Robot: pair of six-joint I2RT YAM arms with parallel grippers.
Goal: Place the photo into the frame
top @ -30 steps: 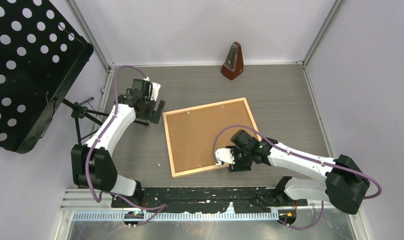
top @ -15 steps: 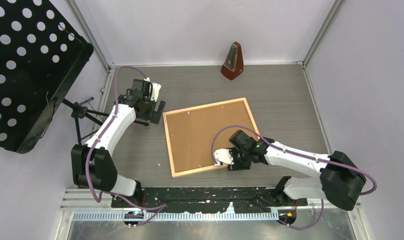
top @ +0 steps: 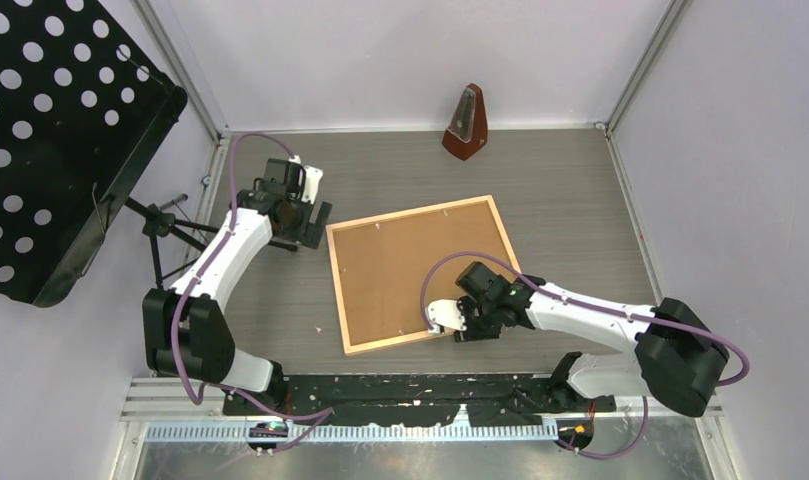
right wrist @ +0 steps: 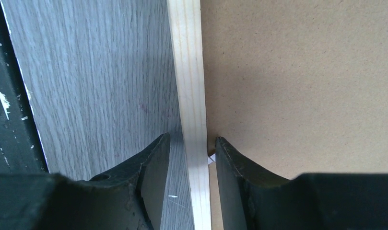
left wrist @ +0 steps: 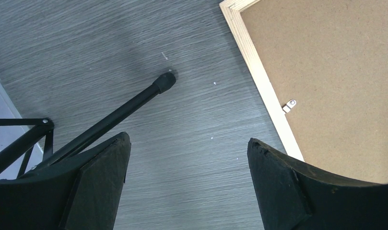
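The light-wood frame lies face down mid-table, with a brown backing board filling it. The photo is hidden. My right gripper is at the frame's near edge. In the right wrist view its jaws straddle the narrow moulding, one finger outside over the table and one inside on the board. A gap still shows beside the outer finger, so it is open. My left gripper hangs wide open and empty just left of the frame's far-left corner.
A black perforated music stand fills the left, and one tripod leg reaches the floor beside my left fingers. A brown metronome stands at the back wall. A small metal tab sits on the frame's inner edge.
The right gripper's jaws have narrowed around the frame's near moulding and the arm has crept slightly left. The left arm and the frame have not moved.
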